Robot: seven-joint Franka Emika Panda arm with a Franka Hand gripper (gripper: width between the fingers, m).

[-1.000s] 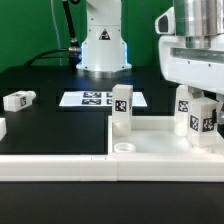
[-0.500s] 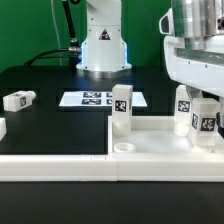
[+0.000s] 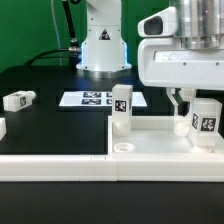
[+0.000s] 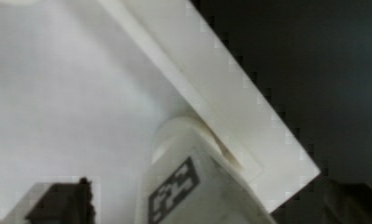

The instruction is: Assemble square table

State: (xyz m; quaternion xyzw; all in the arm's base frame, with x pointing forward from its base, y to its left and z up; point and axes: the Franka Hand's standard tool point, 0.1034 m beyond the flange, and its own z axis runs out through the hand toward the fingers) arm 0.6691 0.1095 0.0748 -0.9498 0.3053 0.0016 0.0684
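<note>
The square table top (image 3: 160, 150), a white tray with a raised rim, lies at the front right. One white tagged leg (image 3: 121, 108) stands upright at its far left corner. A second leg (image 3: 206, 122) stands near the exterior view's right edge. My gripper (image 3: 198, 100) hangs just above that leg, open, with one finger (image 3: 180, 100) showing beside it and apart from it. In the wrist view the leg's tag (image 4: 179, 192) lies between my dark fingers (image 4: 58, 203), with a gap on each side, next to the top's rim (image 4: 209, 95).
Two loose legs lie on the black table at the exterior view's left, one (image 3: 18, 99) whole and one (image 3: 2, 128) cut by the edge. The marker board (image 3: 98, 99) lies in front of the robot base (image 3: 103, 45). A long white bar (image 3: 55, 167) edges the front.
My jaws have opened and let go of the right-hand leg, which stays upright. The hand has turned, so more of its body shows.
</note>
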